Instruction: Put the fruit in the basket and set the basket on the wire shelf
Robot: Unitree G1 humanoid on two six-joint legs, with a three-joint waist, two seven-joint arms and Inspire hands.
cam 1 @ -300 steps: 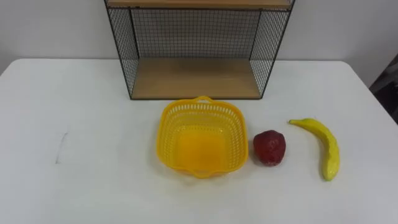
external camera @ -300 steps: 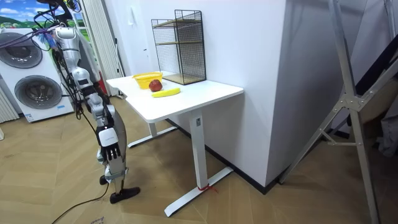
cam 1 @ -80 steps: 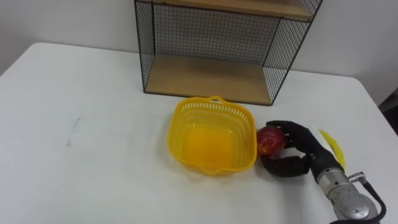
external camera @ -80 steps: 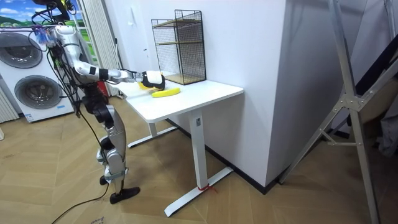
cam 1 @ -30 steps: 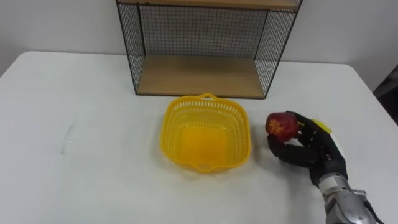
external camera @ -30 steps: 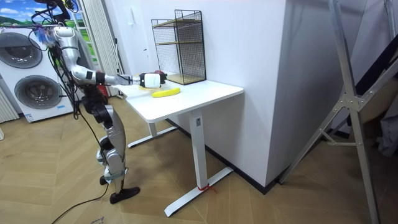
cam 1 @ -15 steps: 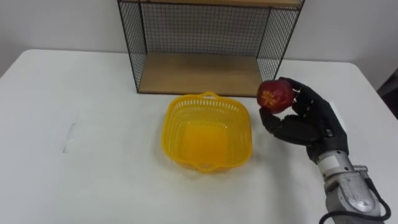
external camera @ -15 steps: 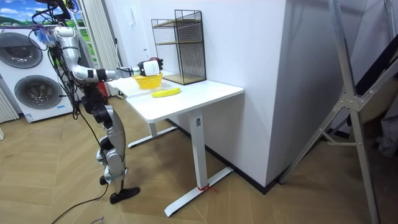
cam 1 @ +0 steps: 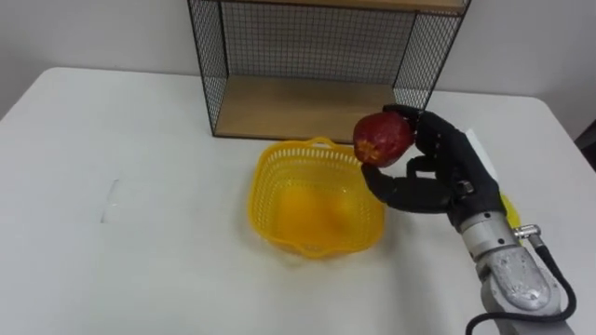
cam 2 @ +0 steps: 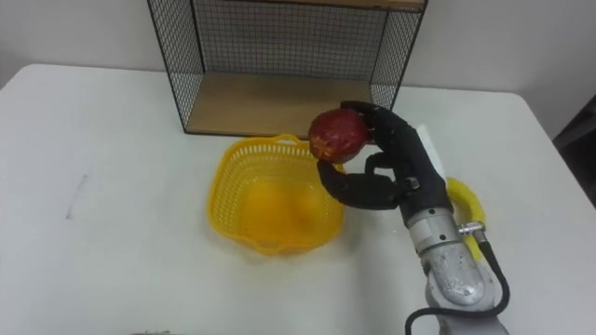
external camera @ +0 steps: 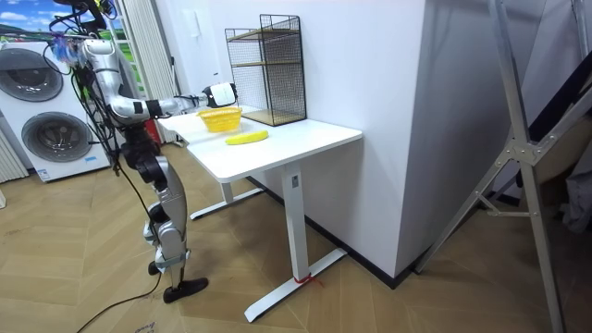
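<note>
Right hand (cam 1: 438, 172), fingers curled round one red fruit (cam 1: 382, 138), held above the right rim of the one yellow basket (cam 1: 270, 191) on the table (cam 1: 140, 233). One banana (cam 2: 463, 198), largely hidden behind the wrist, lies on the table. One wire shelf (cam 1: 298, 107), top cut off, stands behind the basket.

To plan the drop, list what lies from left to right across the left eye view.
Yellow basket → red fruit → right hand gripping it → banana, partly hidden behind that hand. The wire shelf spans several, so it is left out.
</note>
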